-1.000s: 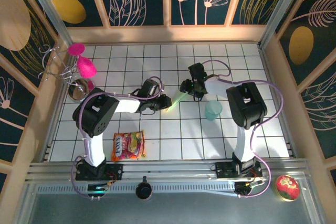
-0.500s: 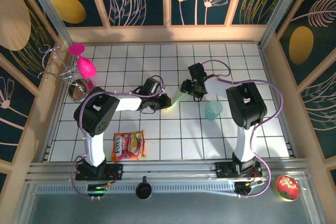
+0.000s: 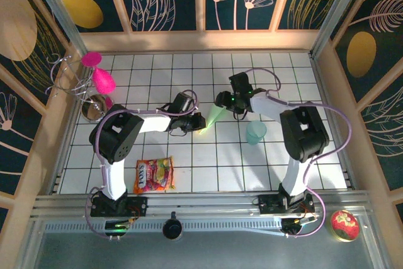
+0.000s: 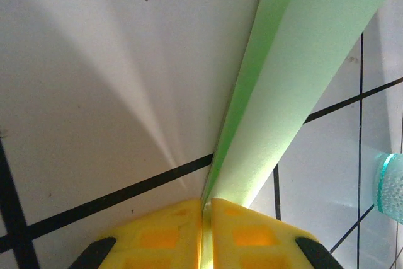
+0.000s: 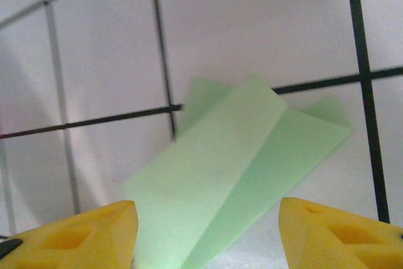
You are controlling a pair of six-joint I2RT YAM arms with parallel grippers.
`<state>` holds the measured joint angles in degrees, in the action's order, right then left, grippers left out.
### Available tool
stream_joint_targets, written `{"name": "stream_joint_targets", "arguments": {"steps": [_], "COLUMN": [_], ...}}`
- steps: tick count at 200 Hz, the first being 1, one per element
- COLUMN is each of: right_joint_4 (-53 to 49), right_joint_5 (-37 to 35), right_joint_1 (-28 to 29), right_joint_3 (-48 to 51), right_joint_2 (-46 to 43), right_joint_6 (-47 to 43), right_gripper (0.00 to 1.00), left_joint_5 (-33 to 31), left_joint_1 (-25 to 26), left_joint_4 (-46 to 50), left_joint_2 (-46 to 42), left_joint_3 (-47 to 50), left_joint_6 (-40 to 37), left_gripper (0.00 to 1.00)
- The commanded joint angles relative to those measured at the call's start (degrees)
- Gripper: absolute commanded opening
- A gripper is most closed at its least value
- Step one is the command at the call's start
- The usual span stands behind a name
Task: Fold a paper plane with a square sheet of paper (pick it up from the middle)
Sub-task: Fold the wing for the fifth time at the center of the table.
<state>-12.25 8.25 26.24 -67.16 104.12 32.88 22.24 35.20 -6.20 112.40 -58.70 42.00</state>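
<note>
The mint-green paper is folded into a slim pointed paper plane (image 3: 213, 118), slanting across the middle of the tiled table. My left gripper (image 3: 198, 124) is shut on its lower left end; in the left wrist view the folded strip (image 4: 296, 74) runs up and away from the closed yellow fingertips (image 4: 170, 231). My right gripper (image 3: 221, 101) stands open over the plane's upper end. The right wrist view looks down on the layered paper (image 5: 233, 181) lying between the spread yellow fingers (image 5: 82, 231), which do not touch it.
A translucent teal cup (image 3: 256, 133) stands just right of the plane, near my right arm. A snack bag (image 3: 153, 174) lies at the front left. A metal cup (image 3: 94, 106) and pink items (image 3: 104, 80) sit by the left wall.
My right gripper has risen a little from the plane's upper end, still open. The left gripper still holds the lower end.
</note>
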Motion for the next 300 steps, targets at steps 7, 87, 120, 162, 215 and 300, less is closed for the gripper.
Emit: {"name": "stream_joint_targets", "arguments": {"steps": [7,87,120,162,215,300], "right_joint_4": [0.72,5.57,4.99,4.14,3.87,3.76], "right_joint_5": [1.94,10.80,10.11,7.80,6.61,6.10], "right_joint_1": [1.42,4.48,4.35,3.31,2.66,2.23], "right_joint_3": [0.41,-1.27,-1.84,-2.02,-1.84,-1.32], "right_joint_2": [-4.68,1.52,4.59,6.97,8.36,9.55], "right_joint_6": [-1.43,0.06,0.52,0.26,-0.12,-0.28], "right_gripper": [0.59,0.26,0.22,0.21,0.21,0.21], "left_joint_5": [-8.09,-7.96,-7.91,-7.78,-7.84,-7.90], "left_joint_1": [0.57,0.66,0.66,0.71,0.68,0.71], "left_joint_4": [0.40,0.21,0.00,0.14,0.14,0.34], "left_joint_2": [7.13,6.75,6.77,6.76,6.95,7.04], "left_joint_3": [0.55,0.83,0.85,0.88,1.08,1.13], "left_joint_6": [-2.51,-2.40,-2.27,-2.36,-2.19,-2.17], "left_gripper": [0.13,0.12,0.12,0.12,0.11,0.10]}}
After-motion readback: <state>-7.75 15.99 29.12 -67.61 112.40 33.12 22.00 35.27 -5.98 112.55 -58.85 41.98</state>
